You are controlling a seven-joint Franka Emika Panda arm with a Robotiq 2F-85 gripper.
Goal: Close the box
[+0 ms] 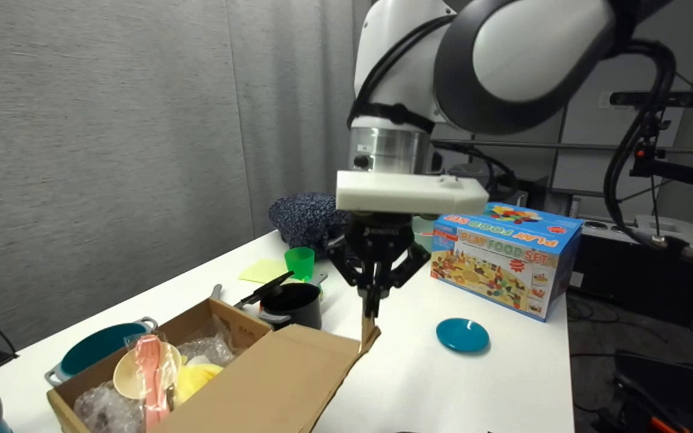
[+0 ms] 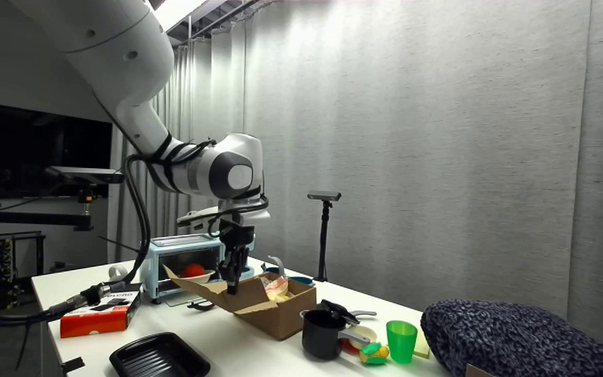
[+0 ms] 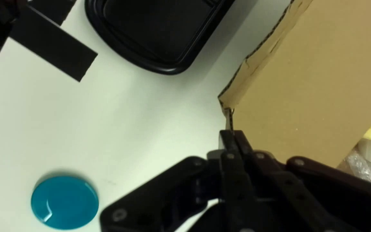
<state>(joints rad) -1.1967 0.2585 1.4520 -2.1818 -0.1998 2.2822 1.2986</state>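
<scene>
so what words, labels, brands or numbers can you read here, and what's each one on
"PLAY FOOD SET": the toy box, on its front and again on its top
"ROBOTIQ", faint: the hand
Too small or blurred to read: other print on the toy box, lettering on the orange box, the mark inside the cardboard box, the sticker on the arm

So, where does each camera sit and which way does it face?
In an exterior view: apparently near the open brown cardboard box, looking across the white table; white arm and black pincer show.
In an exterior view: apparently near the dark speckled fabric bundle, facing the grey curtain; arm and pincer show.
Wrist view: above the pincer, looking down on the box's flap and a round blue disc; pincer shows.
Both exterior views share the box, arm and pincer.
</scene>
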